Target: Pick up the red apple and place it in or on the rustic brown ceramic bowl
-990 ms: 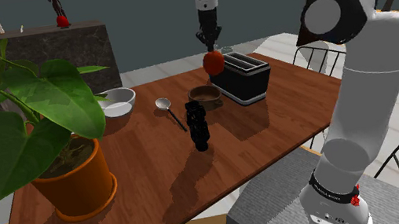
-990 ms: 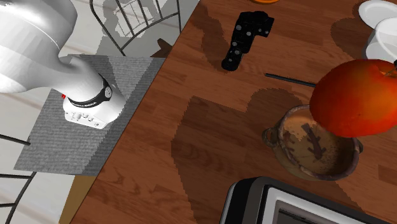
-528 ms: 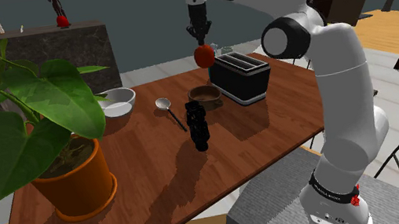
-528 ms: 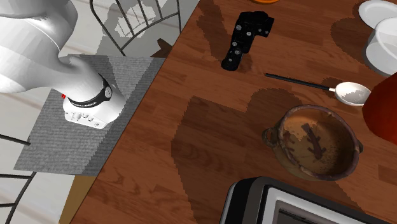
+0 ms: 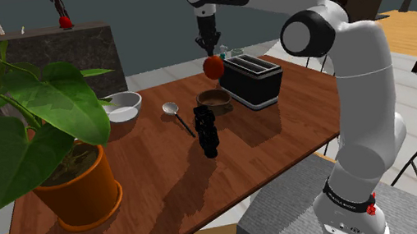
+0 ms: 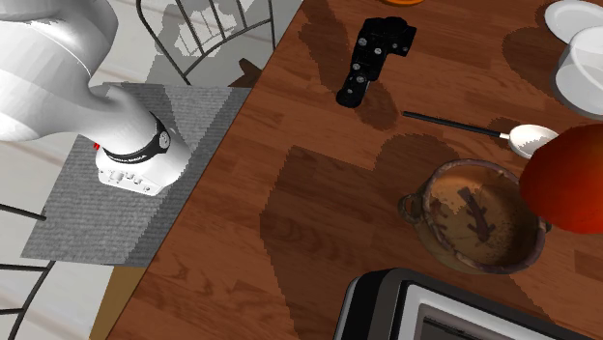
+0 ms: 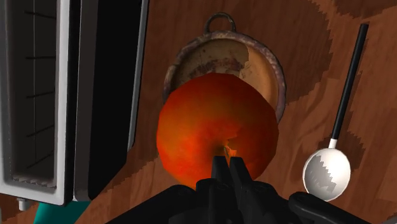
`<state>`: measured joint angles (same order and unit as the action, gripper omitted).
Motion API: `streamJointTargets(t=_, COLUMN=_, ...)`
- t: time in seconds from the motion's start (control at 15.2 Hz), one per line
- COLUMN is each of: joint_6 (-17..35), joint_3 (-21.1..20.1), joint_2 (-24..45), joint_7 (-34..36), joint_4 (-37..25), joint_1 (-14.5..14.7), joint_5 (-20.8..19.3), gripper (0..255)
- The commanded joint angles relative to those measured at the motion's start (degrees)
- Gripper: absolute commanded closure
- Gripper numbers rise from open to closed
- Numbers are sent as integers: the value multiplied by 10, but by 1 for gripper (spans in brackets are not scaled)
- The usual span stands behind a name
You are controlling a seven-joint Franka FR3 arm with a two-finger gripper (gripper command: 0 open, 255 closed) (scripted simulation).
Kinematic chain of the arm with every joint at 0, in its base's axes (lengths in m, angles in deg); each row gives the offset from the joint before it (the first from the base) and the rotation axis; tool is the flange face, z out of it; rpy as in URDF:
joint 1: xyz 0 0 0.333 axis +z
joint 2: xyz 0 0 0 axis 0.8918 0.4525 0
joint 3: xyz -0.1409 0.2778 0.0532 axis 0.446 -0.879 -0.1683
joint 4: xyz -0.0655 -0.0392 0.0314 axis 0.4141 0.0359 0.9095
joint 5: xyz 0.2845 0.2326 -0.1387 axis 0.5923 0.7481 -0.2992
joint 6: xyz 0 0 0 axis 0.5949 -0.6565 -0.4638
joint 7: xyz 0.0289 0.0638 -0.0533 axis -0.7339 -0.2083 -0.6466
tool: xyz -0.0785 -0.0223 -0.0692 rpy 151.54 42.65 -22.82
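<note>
The red apple (image 7: 216, 130) hung clamped between the jaws of the gripper (image 7: 229, 170), which were drawn close together on its upper part. The fruit sat just beyond the fingertips and well clear of the table (image 5: 166, 184). Straight past the apple, farther along the line of the jaws, lay the brown bowl (image 7: 257, 51). Its mottled rim and ring handle showed round the apple's far side. The apple hid the bowl's nearer half, so it appeared to be over the bowl but somewhat off its centre. To one side of the jaws stood the black toaster (image 7: 38, 95), close by the bowl. To the other side lay a spoon (image 7: 326, 172), its handle pointing away.

The lift looked done, and the step in hand was the carry's end: a hover above the bowl. The next move probably called for a small shift to bring the jaws over the bowl's middle. A straight descent would then be needed until the apple was low inside the rim, and only then should the jaws part, lest the fruit bounce out toward the toaster or spoon.
</note>
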<state>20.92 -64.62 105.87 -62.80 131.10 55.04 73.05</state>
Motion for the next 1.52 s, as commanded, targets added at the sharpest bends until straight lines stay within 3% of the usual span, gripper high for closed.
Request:
streamJointTargets(t=0.0, joint_6=21, joint_3=0, joint_2=-9, joint_7=2, joint_4=30, joint_1=0, joint_5=0, gripper=255)
streamJointTargets(t=1.06, joint_6=163, joint_3=-1, joint_2=-33, joint_7=16, joint_4=196, joint_1=0, joint_5=-3, gripper=255)
streamJointTargets(t=1.45, joint_6=163, joint_3=-1, joint_2=-33, joint_7=16, joint_4=196, joint_1=0, joint_5=-3, gripper=255)
